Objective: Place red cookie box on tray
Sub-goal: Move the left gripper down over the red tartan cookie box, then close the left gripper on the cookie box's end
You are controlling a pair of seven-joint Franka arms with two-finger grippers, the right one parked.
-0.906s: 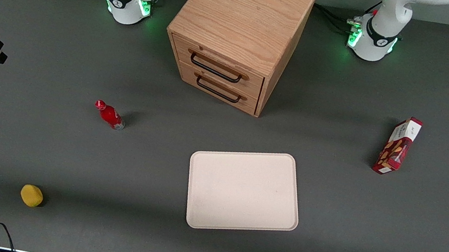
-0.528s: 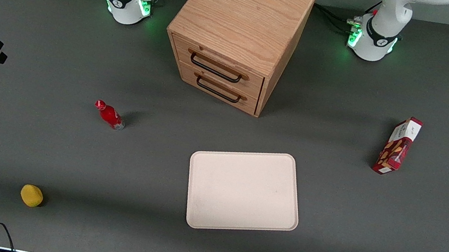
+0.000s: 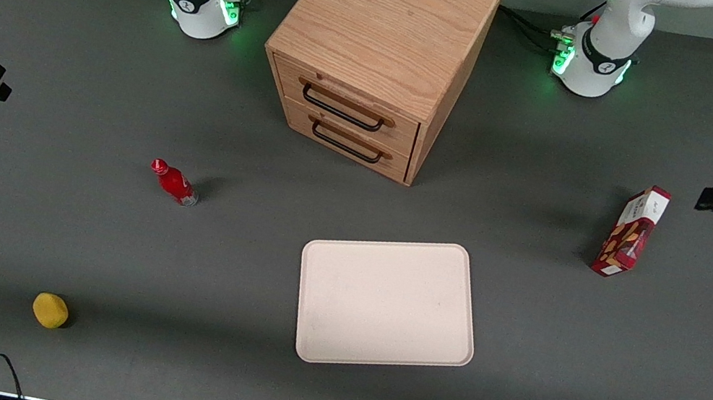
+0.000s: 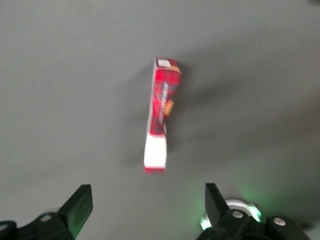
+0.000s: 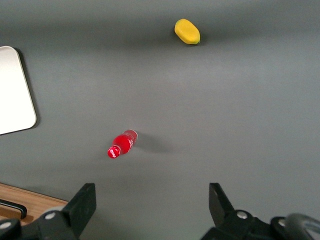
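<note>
Grey table [image 3: 57, 67]: end effector [image 4: 145, 207] above red cookie box [image 4: 161, 114].

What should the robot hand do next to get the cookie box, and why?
Probably slide sideways until it is over the red cookie box, then go down. The gripper hangs above the table toward the working arm's end, jaws open and empty, and the box stands apart from it, not yet on the tray.

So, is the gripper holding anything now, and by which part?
Nothing is held. The gripper is open, above the red cookie box, which stands on the table apart from it.
</note>
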